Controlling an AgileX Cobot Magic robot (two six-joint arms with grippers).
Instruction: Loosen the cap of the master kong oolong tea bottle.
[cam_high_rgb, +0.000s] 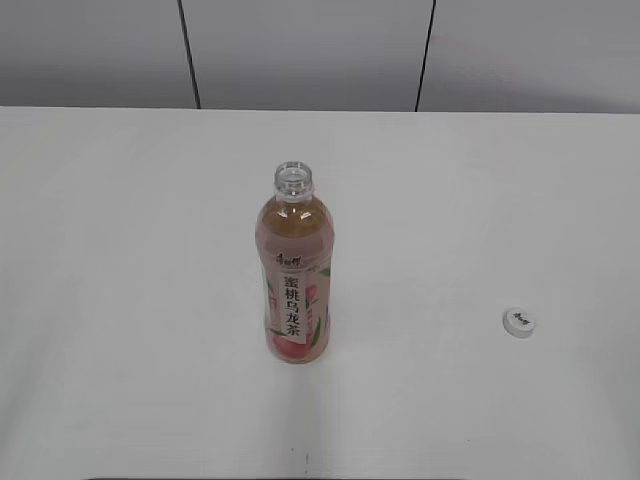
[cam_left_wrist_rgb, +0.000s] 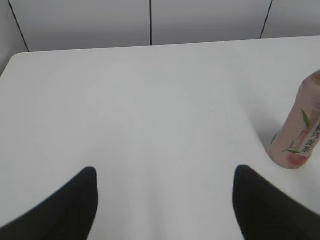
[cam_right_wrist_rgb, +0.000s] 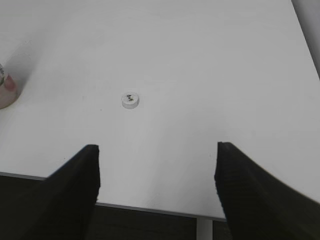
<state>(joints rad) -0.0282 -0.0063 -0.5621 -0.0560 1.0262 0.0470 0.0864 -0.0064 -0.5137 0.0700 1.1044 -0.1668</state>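
The master kong oolong tea bottle (cam_high_rgb: 295, 270) stands upright in the middle of the white table, its neck open with no cap on it. Its lower part shows at the right edge of the left wrist view (cam_left_wrist_rgb: 300, 135) and its base at the left edge of the right wrist view (cam_right_wrist_rgb: 6, 90). The white cap (cam_high_rgb: 518, 321) lies flat on the table to the bottle's right, logo up; it also shows in the right wrist view (cam_right_wrist_rgb: 130, 100). My left gripper (cam_left_wrist_rgb: 165, 172) is open and empty, left of the bottle. My right gripper (cam_right_wrist_rgb: 157, 150) is open and empty, near the table's front edge, short of the cap.
The white table (cam_high_rgb: 120, 250) reaches back to a grey panelled wall (cam_high_rgb: 300, 50). Its front edge (cam_right_wrist_rgb: 150, 209) runs under my right gripper's fingers, with dark floor beyond it. Neither arm shows in the exterior view.
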